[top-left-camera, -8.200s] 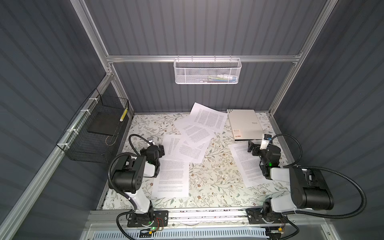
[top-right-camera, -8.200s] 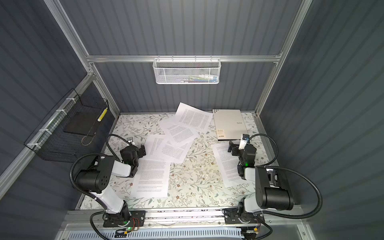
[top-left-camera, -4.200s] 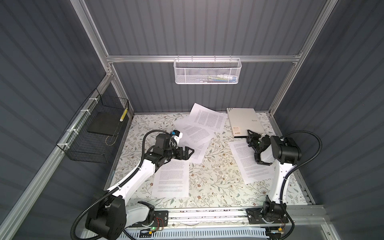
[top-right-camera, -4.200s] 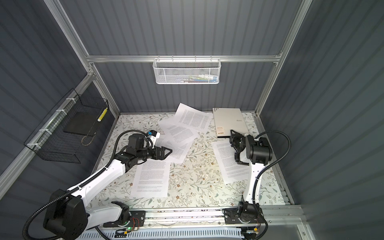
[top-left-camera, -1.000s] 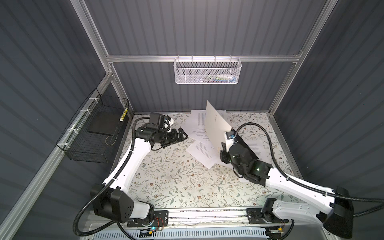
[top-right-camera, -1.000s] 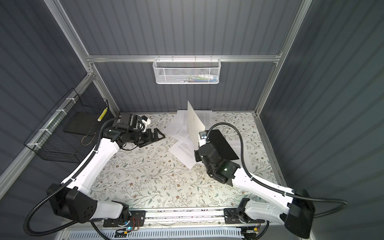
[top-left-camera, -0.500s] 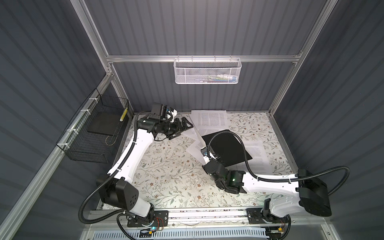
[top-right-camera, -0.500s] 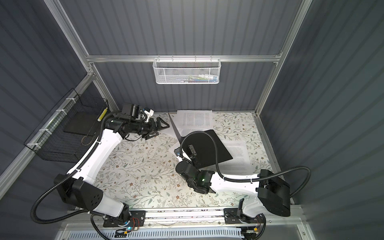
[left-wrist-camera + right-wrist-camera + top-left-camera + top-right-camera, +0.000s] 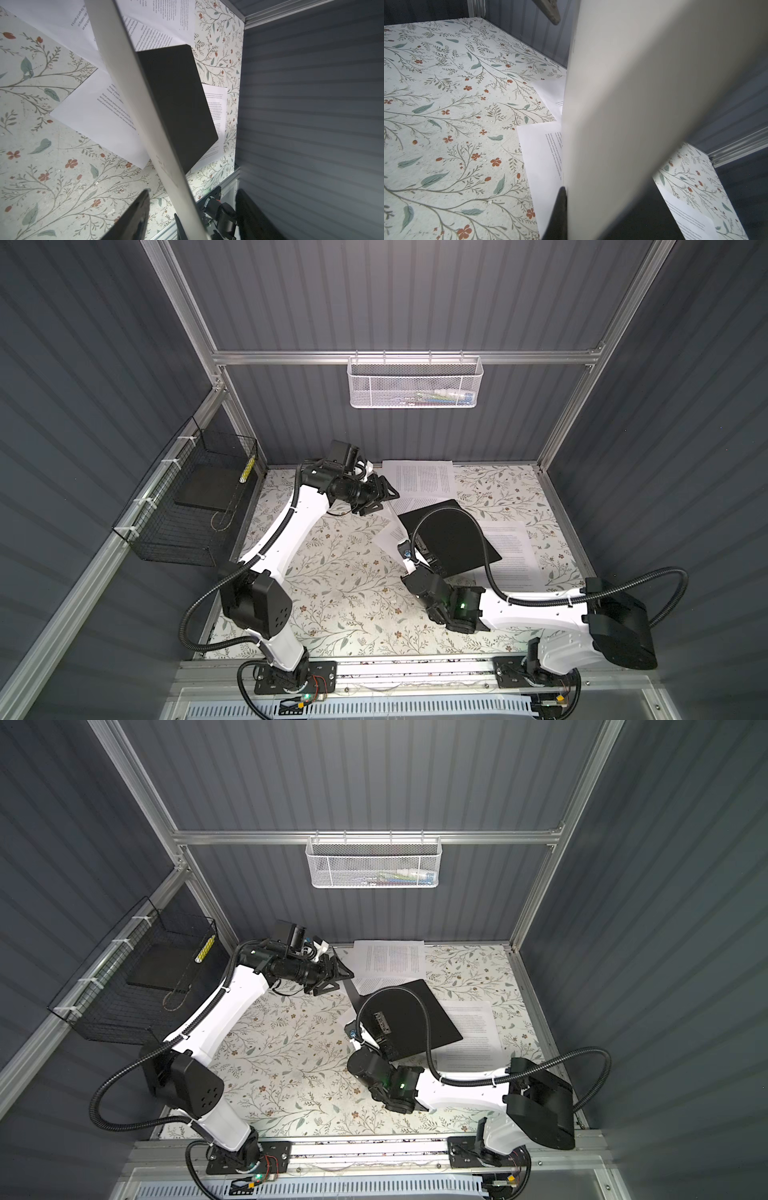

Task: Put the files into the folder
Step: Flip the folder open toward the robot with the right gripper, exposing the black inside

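Note:
The folder lies open on the files, its black inside (image 9: 453, 539) flat on the table and its pale grey cover (image 9: 133, 87) standing on edge. My right gripper (image 9: 409, 558) is shut on the cover's near end (image 9: 633, 83); one dark finger (image 9: 559, 207) presses against it and the other is hidden behind. My left gripper (image 9: 380, 499) straddles the cover's far end (image 9: 191, 193), open, with a gap on each side. White printed sheets lie by the back wall (image 9: 417, 481), left of the folder (image 9: 388, 537) and under its right side (image 9: 511, 556).
A black wire basket (image 9: 187, 510) on the left wall holds a dark flat slab (image 9: 205, 491). A white mesh basket (image 9: 413, 383) hangs on the back wall. The floral table (image 9: 332, 572) is bare in front of the left arm.
The left gripper has moved right to the cover's far end and its jaws have narrowed. Over the last second the right arm swung towards the front with the cover, exposing more of the black inside.

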Motion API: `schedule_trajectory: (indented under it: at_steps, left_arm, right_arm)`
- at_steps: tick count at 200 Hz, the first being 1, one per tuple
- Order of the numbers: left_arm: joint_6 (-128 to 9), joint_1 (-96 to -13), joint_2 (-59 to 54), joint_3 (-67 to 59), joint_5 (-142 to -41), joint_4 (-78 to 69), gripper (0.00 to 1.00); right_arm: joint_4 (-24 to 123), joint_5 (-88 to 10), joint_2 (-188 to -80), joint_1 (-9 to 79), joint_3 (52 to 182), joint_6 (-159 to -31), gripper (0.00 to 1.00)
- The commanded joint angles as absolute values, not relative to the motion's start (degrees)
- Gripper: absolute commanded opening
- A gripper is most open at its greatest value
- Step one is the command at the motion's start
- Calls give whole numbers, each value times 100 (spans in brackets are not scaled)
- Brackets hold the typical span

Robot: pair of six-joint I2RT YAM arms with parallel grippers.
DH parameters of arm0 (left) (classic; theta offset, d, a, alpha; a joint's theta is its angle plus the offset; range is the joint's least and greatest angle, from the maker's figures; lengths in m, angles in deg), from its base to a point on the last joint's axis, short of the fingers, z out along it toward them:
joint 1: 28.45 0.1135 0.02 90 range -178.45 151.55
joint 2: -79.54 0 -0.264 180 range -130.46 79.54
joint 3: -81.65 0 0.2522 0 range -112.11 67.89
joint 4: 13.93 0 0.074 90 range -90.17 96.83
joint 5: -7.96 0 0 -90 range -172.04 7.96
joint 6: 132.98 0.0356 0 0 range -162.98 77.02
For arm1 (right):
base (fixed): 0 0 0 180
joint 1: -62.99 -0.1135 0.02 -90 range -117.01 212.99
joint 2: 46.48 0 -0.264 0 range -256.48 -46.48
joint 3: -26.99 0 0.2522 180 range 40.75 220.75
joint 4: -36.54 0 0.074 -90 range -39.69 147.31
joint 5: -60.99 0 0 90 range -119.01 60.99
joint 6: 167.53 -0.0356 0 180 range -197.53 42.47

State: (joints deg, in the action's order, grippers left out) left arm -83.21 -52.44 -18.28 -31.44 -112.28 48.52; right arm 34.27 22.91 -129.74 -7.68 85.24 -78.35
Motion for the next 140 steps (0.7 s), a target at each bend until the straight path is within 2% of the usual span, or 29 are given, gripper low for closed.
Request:
schedule_trajectory:
  at_steps: [1,19,43,57,72,109,125,137,140]
  left_arm:
    - [-8471,-5277,-1968,-3523,-11097,5218,53]
    - [-8490,-5280,-2104,-3694,-11018,5516,39]
    - [-8491,-5280,-2063,-3720,-10804,5727,28]
    - [-8448,-5279,-2033,-3695,-10792,5758,25]
    - [-8439,-5280,-1978,-3601,-10861,5758,16]
    - [-8456,-5279,-1775,-2848,-11227,5360,0]
    - [-8454,-5280,-1711,-2569,-11342,5187,0]
    - [-8403,-5278,-1668,-2489,-11262,5194,0]
    - [-8395,-5280,-1651,-2472,-11228,5181,0]
  right_arm:
    - [3124,2596,-13021,-826,8500,-7794,0]
    - [3076,2640,-13095,-852,8487,-7762,0]
    - [3003,2671,-13176,-878,8454,-7735,0]
    - [2987,2663,-13240,-906,8452,-7698,0]
    - [2965,2663,-13304,-958,8460,-7632,0]
    - [2787,2464,-13272,-1094,8358,-7530,55]
    - [3144,2135,-13214,-1110,8433,-7729,78]
    - [3446,1819,-13128,-1118,8478,-7914,90]
    - [3523,1736,-13087,-1119,8485,-7968,96]
